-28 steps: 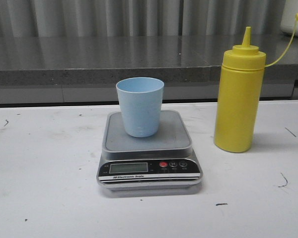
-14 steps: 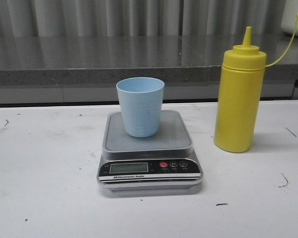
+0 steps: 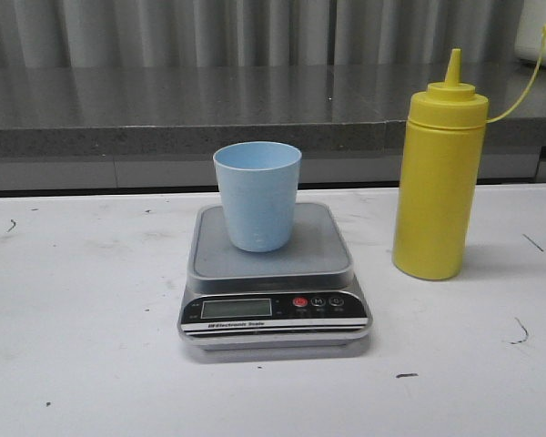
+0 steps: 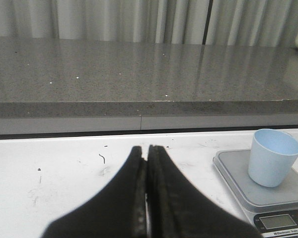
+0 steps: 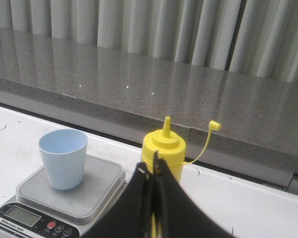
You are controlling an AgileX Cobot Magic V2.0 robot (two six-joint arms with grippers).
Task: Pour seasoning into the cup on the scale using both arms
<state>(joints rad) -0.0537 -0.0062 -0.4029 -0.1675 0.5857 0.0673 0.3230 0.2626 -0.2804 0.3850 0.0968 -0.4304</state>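
The white table carries every item under inspection and bears scattered dark scuff marks. Beyond it runs a grey stone ledge backed by pale curtains.

The scale sits flat on the table, ahead of my left gripper and off to its right, and ahead of my right gripper toward its left. Its display and buttons face back toward me.

The seasoning bottle stands upright on the table, well apart from my left gripper and directly beyond my right gripper's tips, which partly cover its body in the right wrist view. It is near the scale but not touching it. Nozzle uncapped; the cap hangs out on its cord on the side away from the scale.

The cup stands upright on the scale platform, mouth up, interior showing nothing but blue.

Left gripper: fingers pressed together, only a hairline seam between them, nothing held, clear of all items. Right gripper: fingers likewise closed against each other, nothing between them; whether the tips touch the bottle I cannot tell.
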